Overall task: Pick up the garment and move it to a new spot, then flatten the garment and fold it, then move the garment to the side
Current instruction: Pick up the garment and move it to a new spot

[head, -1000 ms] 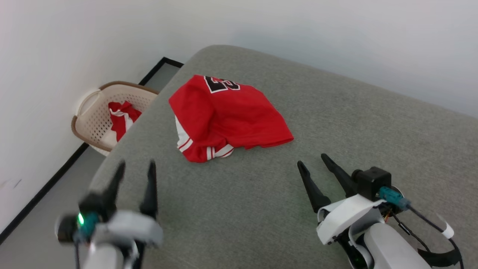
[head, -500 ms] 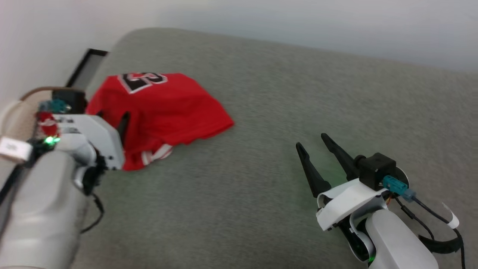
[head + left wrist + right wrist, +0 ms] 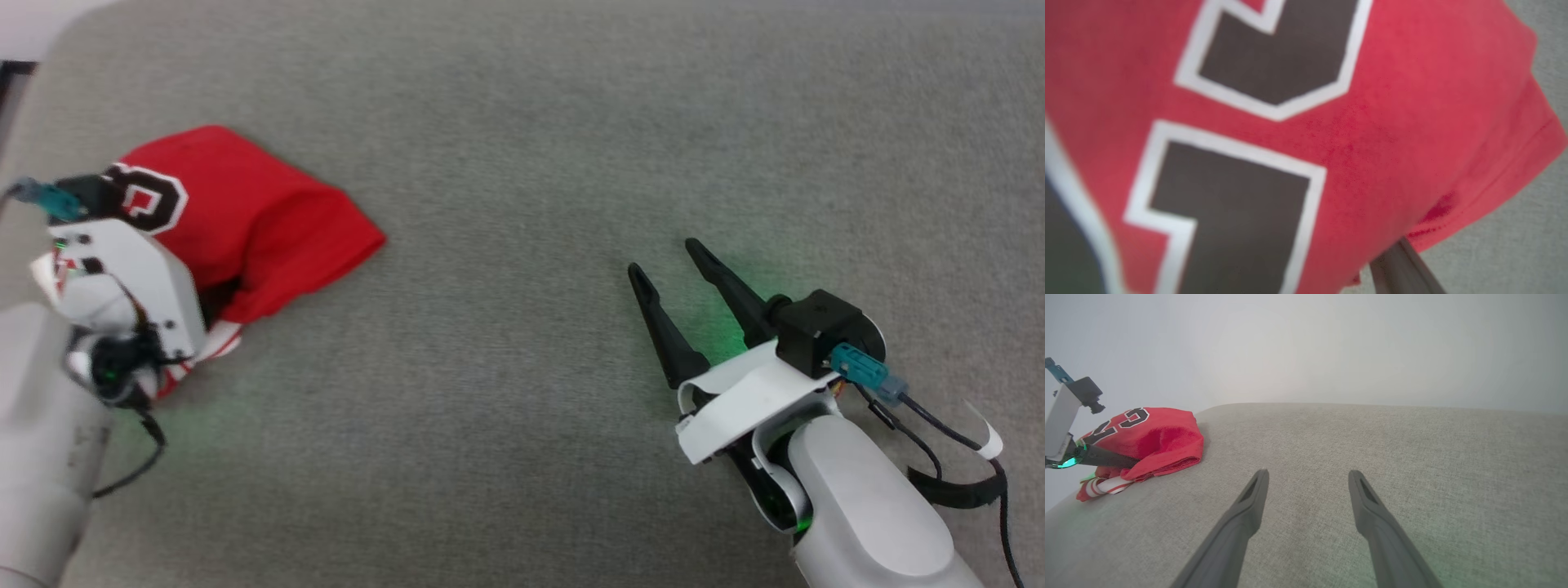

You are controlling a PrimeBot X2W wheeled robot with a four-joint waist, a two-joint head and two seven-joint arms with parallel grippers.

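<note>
The garment [image 3: 261,216], a red shirt with black white-edged lettering, lies bunched at the left of the grey padded surface [image 3: 522,367]. My left gripper [image 3: 214,292] is open and pushed into the garment's near edge, its tips buried in the folds. In the left wrist view the red cloth and its lettering [image 3: 1372,122] press close over the camera, with one finger [image 3: 1404,269] showing under the hem. The right wrist view shows the garment [image 3: 1163,443] with a left finger [image 3: 1110,460] lying against it. My right gripper [image 3: 663,256] [image 3: 1308,473] stands open and empty, far right of the garment.
The padded surface's left edge runs just beyond the garment, with a strip of dark floor edging [image 3: 8,77] at the top left corner. A pale wall [image 3: 1331,347] rises behind the surface. Bare grey fabric stretches between the two grippers.
The head camera has swung right and down, so the basket has left the picture. My left arm has reached forward and its fingers have gone into the garment's near edge. The right gripper has stayed open.
</note>
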